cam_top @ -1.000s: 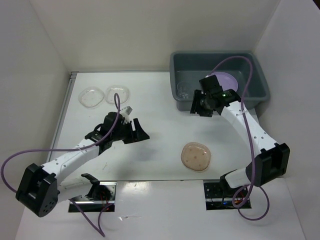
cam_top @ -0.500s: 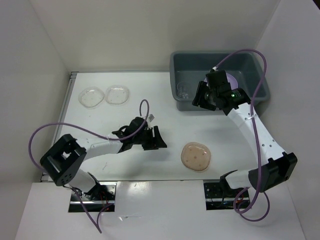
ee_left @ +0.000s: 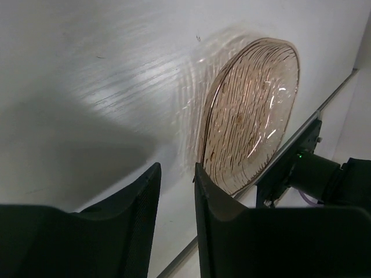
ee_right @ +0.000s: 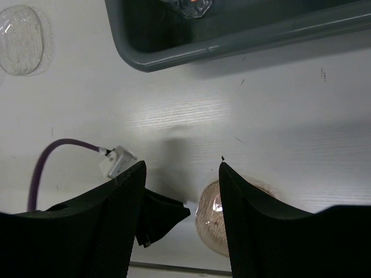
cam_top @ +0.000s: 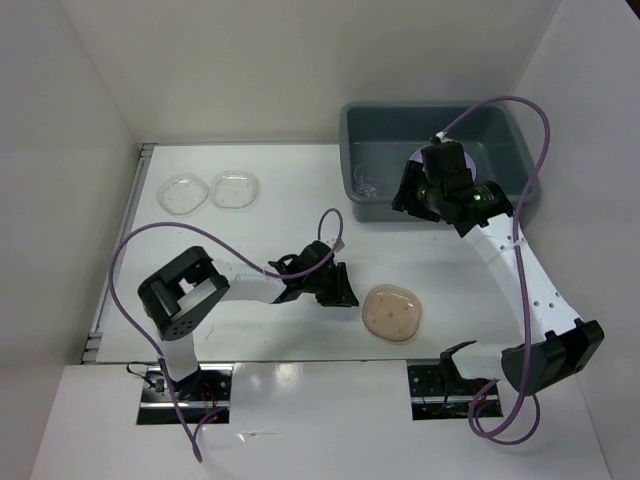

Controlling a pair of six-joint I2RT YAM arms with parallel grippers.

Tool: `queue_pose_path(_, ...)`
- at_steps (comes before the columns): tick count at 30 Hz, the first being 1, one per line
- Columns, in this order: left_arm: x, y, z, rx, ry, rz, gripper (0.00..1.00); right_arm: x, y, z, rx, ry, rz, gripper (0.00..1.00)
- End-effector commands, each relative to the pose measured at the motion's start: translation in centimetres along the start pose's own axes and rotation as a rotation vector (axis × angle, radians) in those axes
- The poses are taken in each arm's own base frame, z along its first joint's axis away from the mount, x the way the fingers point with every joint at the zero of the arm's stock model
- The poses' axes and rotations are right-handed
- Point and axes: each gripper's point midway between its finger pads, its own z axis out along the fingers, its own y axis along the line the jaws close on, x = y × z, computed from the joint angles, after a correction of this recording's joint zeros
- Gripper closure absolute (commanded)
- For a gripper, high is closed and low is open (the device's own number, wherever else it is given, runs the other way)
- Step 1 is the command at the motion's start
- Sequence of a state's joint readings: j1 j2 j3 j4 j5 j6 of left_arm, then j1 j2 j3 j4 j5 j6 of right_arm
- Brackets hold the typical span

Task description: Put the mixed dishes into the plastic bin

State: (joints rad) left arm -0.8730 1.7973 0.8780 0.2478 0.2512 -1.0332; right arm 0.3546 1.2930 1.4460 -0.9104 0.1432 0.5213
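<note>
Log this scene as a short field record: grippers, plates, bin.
left gripper: low over table, fingers narrowly apart, empty, beside tan plate
right gripper: open, empty, over table just in front of bin
tan plate: flat on table, not gripped
clear plates: side by side, far left of table
bin: far right; clear dish inside

L arm lay stretched low to the right, elbow folded back by its base. L gripper (cam_top: 338, 287) pointed right, jaws just a crack apart, empty. R arm stood extended far fwd, wrist tipped down. R gripper (cam_top: 404, 196) hung w/ jaws apart, nothing btwn them.
</note>
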Motion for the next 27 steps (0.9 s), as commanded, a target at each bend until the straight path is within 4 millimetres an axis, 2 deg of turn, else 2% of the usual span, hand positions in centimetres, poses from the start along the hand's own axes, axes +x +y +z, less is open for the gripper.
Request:
queue_pose_path(1, -0.7, -2.6, 1.3, 0.073, -0.007, 0.008, 0.63, -1.7, -0.8, -1.9, 0.009, -0.072, 0.001, 0.41)
queue_pose_path(5, -0.1, -3.1, 2.2, 0.094, 0.031, 0.015, 0.63, -1.0, -1.5, -1.4, 0.031, -0.049, -0.006, 0.41)
queue_pose_path(6, 0.1, -2.7, 2.5, 0.084, 0.038, 0.012, 0.63, -0.9, -1.4, -1.5, 0.023, -0.044, -0.006, 0.41)
queue_pose_path(13, 0.1, -2.9, 3.3, 0.097, 0.055, 0.012, 0.62, -0.6, -1.6, -1.2, 0.029, -0.035, -0.008, 0.4)
queue_pose_path(17, 0.3, -3.0, 3.3, 0.102, 0.063, 0.013, 0.62, -0.5, -1.6, -0.9, 0.033, -0.027, -0.009, 0.4)
queue_pose_path(20, -0.4, -3.9, 3.3, 0.121, 0.05, 0.029, 0.62, -0.2, -1.7, -0.8, 0.038, -0.019, -0.011, 0.4)
queue_pose_path(24, 0.1, -3.7, 3.7, 0.125, 0.077, 0.026, 0.62, 0.0, -1.8, -0.2, 0.043, -0.01, -0.012, 0.4)
queue_pose_path(27, -0.6, -4.6, 2.9, 0.136, 0.051, 0.044, 0.62, 0.0, -1.8, -0.2, 0.043, -0.01, -0.012, 0.4)
